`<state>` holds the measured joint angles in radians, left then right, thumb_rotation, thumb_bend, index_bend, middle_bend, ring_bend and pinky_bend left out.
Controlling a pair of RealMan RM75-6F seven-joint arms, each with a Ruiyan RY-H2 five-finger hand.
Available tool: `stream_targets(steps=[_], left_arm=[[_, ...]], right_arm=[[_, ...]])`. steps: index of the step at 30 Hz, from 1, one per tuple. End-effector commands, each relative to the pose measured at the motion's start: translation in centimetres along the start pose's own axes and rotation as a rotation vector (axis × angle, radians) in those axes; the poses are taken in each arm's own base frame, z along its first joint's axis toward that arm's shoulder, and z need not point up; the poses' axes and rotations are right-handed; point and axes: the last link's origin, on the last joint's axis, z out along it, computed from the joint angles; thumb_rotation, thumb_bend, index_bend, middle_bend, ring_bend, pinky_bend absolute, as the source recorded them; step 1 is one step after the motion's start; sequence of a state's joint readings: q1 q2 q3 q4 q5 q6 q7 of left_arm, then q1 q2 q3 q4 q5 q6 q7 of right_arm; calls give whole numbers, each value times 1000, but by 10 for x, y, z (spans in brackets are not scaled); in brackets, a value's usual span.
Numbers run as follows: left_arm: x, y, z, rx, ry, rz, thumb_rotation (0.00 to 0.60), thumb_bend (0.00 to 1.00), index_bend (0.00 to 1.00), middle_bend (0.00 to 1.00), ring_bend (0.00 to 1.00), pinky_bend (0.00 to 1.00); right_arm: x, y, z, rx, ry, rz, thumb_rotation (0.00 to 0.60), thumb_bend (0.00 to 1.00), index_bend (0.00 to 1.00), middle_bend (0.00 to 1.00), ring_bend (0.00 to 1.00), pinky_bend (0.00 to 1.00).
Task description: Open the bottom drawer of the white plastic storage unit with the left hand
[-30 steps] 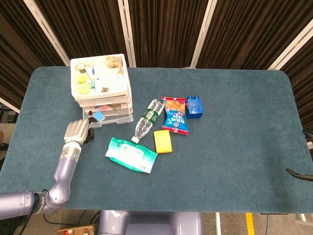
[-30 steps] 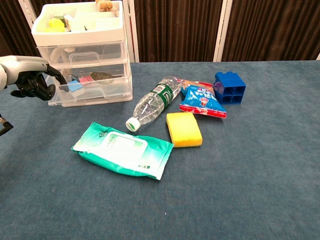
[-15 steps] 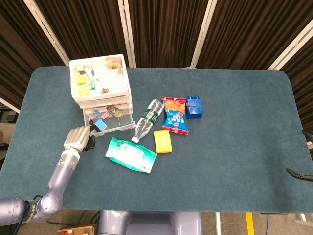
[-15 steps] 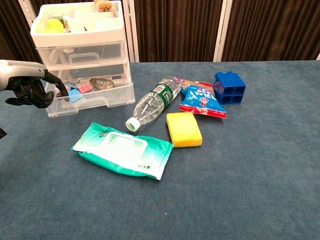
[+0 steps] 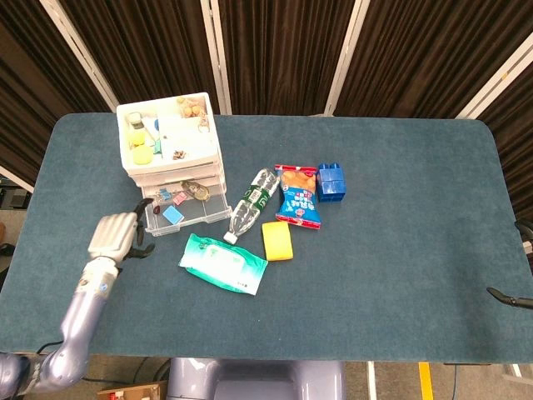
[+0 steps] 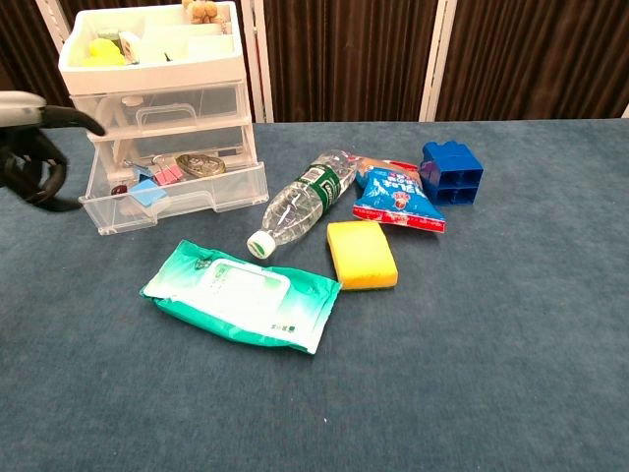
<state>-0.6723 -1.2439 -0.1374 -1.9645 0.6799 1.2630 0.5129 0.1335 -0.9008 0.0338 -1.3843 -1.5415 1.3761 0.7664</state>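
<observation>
The white plastic storage unit (image 5: 171, 148) (image 6: 157, 74) stands at the table's far left, its open top tray full of small items. Its bottom drawer (image 5: 187, 217) (image 6: 182, 202) is pulled out toward me and shows a blue piece, pink clips and a metal object inside. My left hand (image 5: 117, 237) (image 6: 34, 147) hovers just left of the drawer's front corner, apart from it, with its fingers loosely spread and nothing in them. In the chest view it is cut by the left edge. Only the head view shows part of my right hand.
A green wipes pack (image 5: 223, 263) (image 6: 241, 295) lies in front of the drawer. To the right are a lying water bottle (image 5: 250, 204) (image 6: 305, 202), a yellow sponge (image 5: 277, 240) (image 6: 362, 254), a snack bag (image 5: 298, 196) (image 6: 398, 197) and a blue brick (image 5: 331, 182) (image 6: 450, 172).
The bottom drawer has slid out from nearly closed to well open. My left hand pulled it toward me, then let go and drew away to the left.
</observation>
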Motion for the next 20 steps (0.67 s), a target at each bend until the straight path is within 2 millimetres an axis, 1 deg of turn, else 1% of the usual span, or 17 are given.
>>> stream_targets(steps=[1,2,4,6,8,11,14,18,20], left_arm=[[0,-33,-32,24,42,-3,600,75,31,279,251,468],[0,-39,-38,22,55,-10,600,75,31,232,204,423],[0,-51,-50,12,95,-4,600,75,29,171,143,353],[-2,-67,-63,-4,153,37,600,76,24,105,64,263],[-3,-80,-74,-17,200,78,600,82,19,64,21,215],[-7,-103,-91,-10,249,155,600,86,4,10,0,142],[-11,-123,-107,28,259,198,600,84,0,0,0,102],[-7,-138,-121,55,286,218,600,82,0,0,0,91],[-4,-141,-125,48,314,218,600,82,0,0,0,90]], right_arm=[[0,0,0,-2,-3,-4,600,119,0,0,0,0],[0,0,0,-3,-3,-5,600,119,0,0,0,0],[0,0,0,-3,0,-10,600,119,0,0,0,0],[0,0,0,-1,6,-17,600,119,0,0,0,0],[1,0,1,2,13,-22,600,119,0,0,0,0],[1,0,2,8,23,-43,600,119,0,0,0,0],[1,1,1,9,36,-58,600,120,0,0,0,0],[3,2,0,6,50,-58,600,119,0,0,0,0],[3,2,0,7,53,-61,600,119,0,0,0,0]])
